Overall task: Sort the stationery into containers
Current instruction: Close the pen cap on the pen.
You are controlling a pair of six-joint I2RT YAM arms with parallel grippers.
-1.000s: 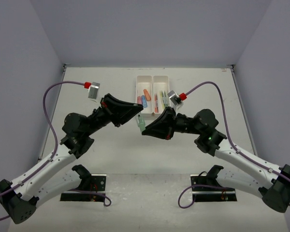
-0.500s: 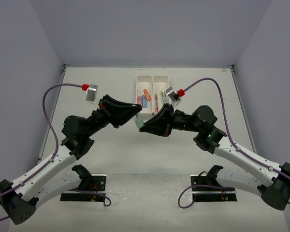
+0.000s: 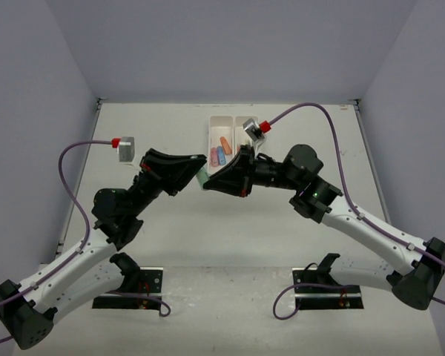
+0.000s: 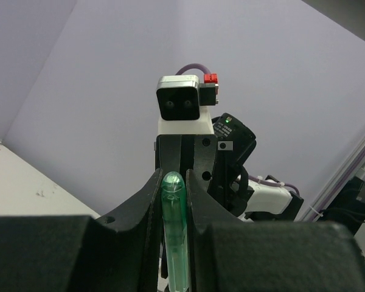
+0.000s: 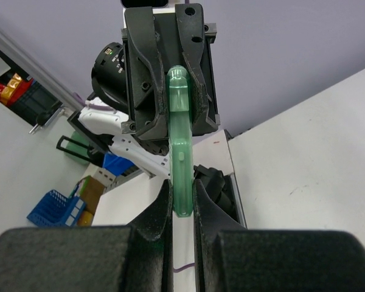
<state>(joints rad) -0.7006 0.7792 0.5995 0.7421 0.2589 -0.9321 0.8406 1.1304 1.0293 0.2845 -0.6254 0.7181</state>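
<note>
2 claws, 1 green pen (image 5: pixel 181 146)
Wrist views show left claw (image 4: pixel 172 185) and right claw (image 5: pixel 181 194) both clenched on it; top view barely shows it.

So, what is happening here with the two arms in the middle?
The two arms meet above the table, near the white tray. Both the left hand and the right hand appear closed on one green pen, each at one end, as in a handover. The pen is in the air, not yet in the tray, where several coloured pieces already lie.
</note>
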